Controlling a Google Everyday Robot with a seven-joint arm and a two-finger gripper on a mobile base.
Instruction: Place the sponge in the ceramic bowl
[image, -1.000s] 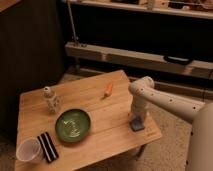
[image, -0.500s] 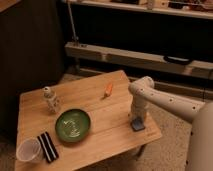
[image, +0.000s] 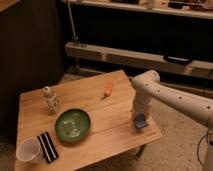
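A white robot arm (image: 170, 100) reaches in from the right and bends straight down over a low, pale wooden table (image: 100, 112). Its two-finger gripper (image: 139, 118) is at the table's near right corner. The fingers are drawn in narrow, apparently pinching a small blue-grey sponge (image: 142, 124), though the fingertips blur into the pad and the exact contact is hard to make out. The sponge, a rectangular pad with rounded corners, is held off the table in the gripper.

A shallow, round, dark green ceramic bowl (image: 73, 125) with pale marks inside lies well apart to the left. Further left, near the front edge, are a black block with white stripes (image: 47, 146) and a clear plastic cup (image: 28, 150).
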